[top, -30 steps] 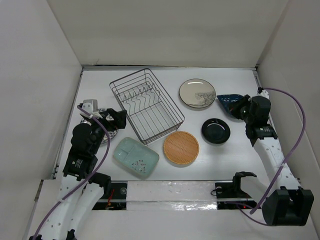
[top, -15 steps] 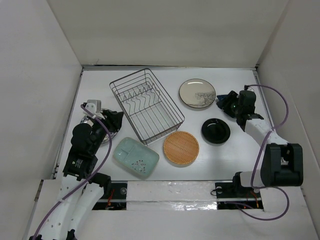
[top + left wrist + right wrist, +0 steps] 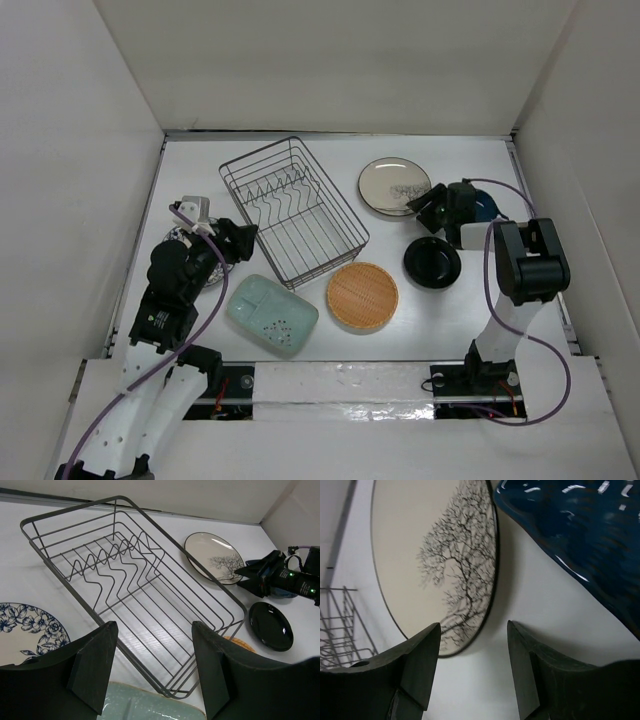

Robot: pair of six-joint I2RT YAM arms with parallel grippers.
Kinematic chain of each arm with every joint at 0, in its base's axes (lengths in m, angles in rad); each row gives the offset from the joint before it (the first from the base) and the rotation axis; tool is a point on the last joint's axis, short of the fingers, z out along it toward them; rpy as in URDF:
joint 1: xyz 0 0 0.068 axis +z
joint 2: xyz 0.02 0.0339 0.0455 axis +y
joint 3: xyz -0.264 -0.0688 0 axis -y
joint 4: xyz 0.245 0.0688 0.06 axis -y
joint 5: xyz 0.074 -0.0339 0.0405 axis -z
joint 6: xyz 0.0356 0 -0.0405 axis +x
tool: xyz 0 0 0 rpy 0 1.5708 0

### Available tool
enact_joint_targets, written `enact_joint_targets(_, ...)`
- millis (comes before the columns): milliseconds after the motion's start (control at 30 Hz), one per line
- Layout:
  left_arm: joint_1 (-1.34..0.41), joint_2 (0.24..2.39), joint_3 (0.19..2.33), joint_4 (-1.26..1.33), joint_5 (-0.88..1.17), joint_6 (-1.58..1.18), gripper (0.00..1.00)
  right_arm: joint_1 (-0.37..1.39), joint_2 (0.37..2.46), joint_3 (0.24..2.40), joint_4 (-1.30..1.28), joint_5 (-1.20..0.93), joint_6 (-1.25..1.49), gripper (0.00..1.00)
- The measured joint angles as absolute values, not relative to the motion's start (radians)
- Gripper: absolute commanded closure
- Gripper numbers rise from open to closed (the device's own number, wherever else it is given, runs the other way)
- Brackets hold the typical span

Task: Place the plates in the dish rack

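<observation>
The grey wire dish rack [image 3: 293, 210] stands empty at mid-left, its prongs [image 3: 107, 562] upright. My left gripper [image 3: 240, 240] hovers open by its near-left side [image 3: 154, 630], above the blue floral plate [image 3: 25, 625]. On the table lie the beige plate [image 3: 393, 186], the black plate [image 3: 432, 262], the orange plate [image 3: 362, 296] and the mint plate [image 3: 271, 313]. My right gripper [image 3: 425, 208] stands open and empty over bare table [image 3: 474, 627] between the beige plate [image 3: 435, 555] and the dark-blue leaf plate [image 3: 590, 540].
White walls enclose the table on the left, back and right. The right arm's purple cable [image 3: 500, 190] loops over the dark-blue plate. A corner of the rack [image 3: 335, 625] shows at the left of the right wrist view.
The right arm has come down and its gripper has swung left off the dark-blue plate and opened. The left gripper has shifted slightly toward the rack.
</observation>
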State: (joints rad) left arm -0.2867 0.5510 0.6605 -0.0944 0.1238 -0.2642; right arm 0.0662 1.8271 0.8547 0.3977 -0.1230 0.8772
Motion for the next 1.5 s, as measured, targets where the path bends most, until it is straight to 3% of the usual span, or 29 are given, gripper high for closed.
enact_joint_targets(167,-0.287,0.558,0.661,-0.094,0.124,-0.262,0.42,0.08,1.905,0.916,0.449,-0.112,0.966,0.45)
enact_joint_targets(367,-0.287,0.559,0.661,-0.094,0.123,-0.258,0.42,0.082,1.969,0.957,0.488,-0.112,1.077,0.62)
enact_joint_targets(400,-0.287,0.559,0.661,-0.094,0.123,-0.258,0.42,0.084,1.977,0.958,0.496,-0.112,1.098,0.77)
enact_joint_targets(500,-0.287,0.559,0.661,-0.094,0.123,-0.255,0.42,0.09,2.017,0.962,0.537,-0.109,1.172,0.97)
enact_joint_targets(533,-0.287,0.559,0.661,-0.094,0.123,-0.255,0.42,0.092,2.027,0.962,0.56,-0.108,1.201,0.99)
enact_joint_targets(800,-0.287,0.56,0.661,-0.094,0.124,-0.248,0.42,0.137,2.006,0.939,0.628,-0.038,1.241,1.0)
enact_joint_targets(1100,-0.287,0.56,0.661,-0.094,0.126,-0.244,0.42,0.183,1.768,0.931,0.517,0.085,1.022,1.0)
enact_joint_targets(1333,-0.286,0.542,0.661,-0.094,0.128,-0.244,0.42,0.26,1.581,1.08,0.386,0.183,0.782,1.0)
enact_joint_targets(1500,-0.287,0.525,0.661,-0.094,0.128,-0.244,0.41,0.381,1.565,1.282,0.274,0.24,0.594,1.0)
